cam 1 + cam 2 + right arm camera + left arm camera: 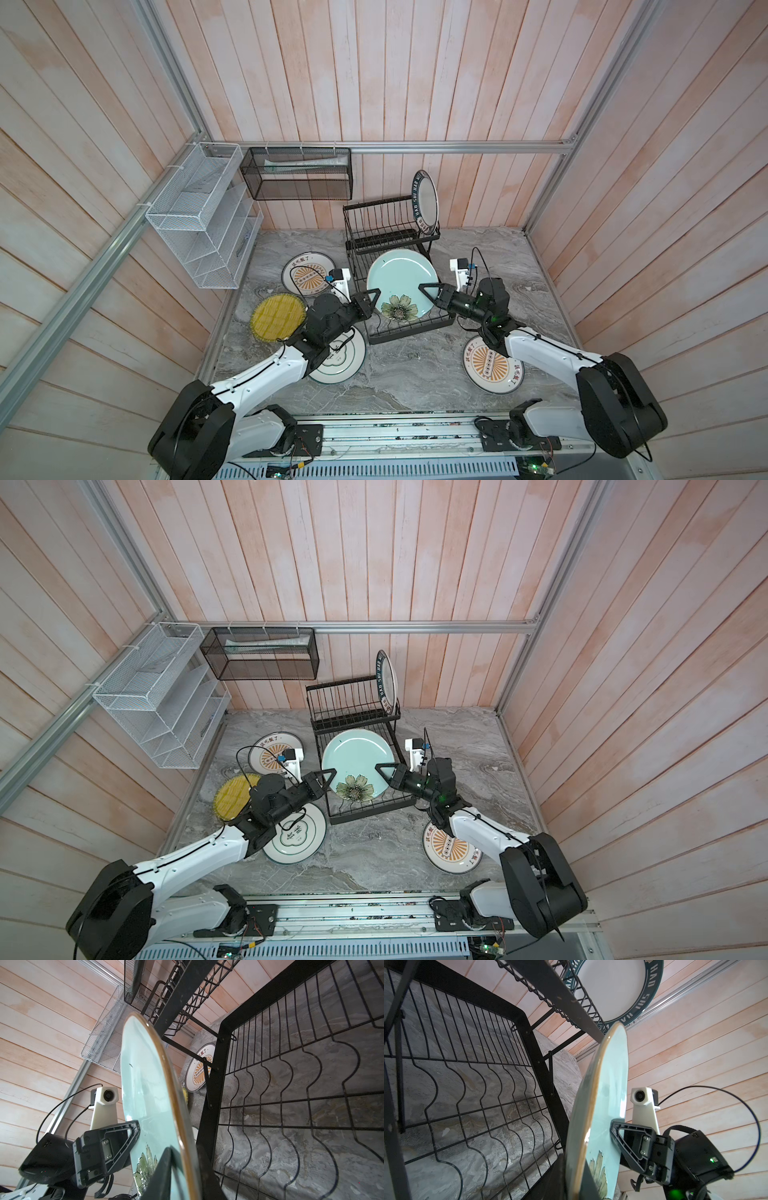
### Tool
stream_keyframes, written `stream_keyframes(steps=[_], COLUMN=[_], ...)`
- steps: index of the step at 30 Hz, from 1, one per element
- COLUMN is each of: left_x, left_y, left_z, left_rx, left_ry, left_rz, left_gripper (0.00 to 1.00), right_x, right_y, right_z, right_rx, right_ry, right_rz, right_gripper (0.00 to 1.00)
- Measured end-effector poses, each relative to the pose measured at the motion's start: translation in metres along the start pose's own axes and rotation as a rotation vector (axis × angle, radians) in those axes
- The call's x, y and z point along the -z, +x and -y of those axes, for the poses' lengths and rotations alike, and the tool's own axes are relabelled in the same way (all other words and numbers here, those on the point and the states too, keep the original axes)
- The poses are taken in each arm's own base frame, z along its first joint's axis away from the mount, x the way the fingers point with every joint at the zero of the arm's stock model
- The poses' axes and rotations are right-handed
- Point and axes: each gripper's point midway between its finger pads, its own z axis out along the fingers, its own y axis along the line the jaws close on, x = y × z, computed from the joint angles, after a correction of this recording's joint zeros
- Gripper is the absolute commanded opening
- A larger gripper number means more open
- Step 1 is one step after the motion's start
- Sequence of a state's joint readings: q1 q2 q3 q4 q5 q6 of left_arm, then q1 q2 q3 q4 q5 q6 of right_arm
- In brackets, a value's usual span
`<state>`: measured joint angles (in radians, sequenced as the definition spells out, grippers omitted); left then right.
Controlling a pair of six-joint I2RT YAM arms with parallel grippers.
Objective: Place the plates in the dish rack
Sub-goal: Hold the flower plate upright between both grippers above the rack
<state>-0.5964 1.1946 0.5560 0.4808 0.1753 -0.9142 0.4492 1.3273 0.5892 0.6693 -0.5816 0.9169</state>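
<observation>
Pinching opposite rims of the mint floral plate [401, 274], the left gripper [373, 294] and right gripper [424, 288] clamp it tilted over the lower tray [411, 330] of the dish rack [386, 241], apparently sharing its weight.

Clamps mint floral plate [604, 1088] on edge between left hand [576, 1184] at near rim and right hand [611, 1126] at opposite rim, close by wavy lower tray of dish rack [538, 1053] with marble counter [562, 1068] beneath; shows dark-lettered plate [612, 989] standing in upper basket above
</observation>
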Motion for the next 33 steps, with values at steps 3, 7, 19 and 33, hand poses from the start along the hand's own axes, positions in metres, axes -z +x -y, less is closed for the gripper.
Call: stream_keyframes(steps=[3, 7, 19, 33], left_x=[0.0001, 0.0001, 0.0002, 0.0004], left_y=[-0.0006, -0.001, -0.0016, 0.0012], left_z=[0.0, -0.0001, -0.0011, -0.0089], left_rx=[0.007, 0.014, 0.019, 0.018], left_ry=[0.001, 0.0, -0.004, -0.036], left_rz=[0.004, 0.006, 0.009, -0.001], left_gripper=[0.0, 0.0, 0.0, 0.18], right_x=[0.0, 0.0, -0.0001, 0.0013], right_y=[-0.0009, -0.0016, -0.002, 0.0007], right_z=[-0.0011, -0.002, -0.0027, -0.0092], right_rx=[0.002, 0.003, 0.005, 0.004], right_ry=[-0.005, -0.008, -0.01, -0.018], right_rz=[0.003, 0.006, 0.008, 0.0], right_gripper=[0.17, 0.11, 0.0, 0.0])
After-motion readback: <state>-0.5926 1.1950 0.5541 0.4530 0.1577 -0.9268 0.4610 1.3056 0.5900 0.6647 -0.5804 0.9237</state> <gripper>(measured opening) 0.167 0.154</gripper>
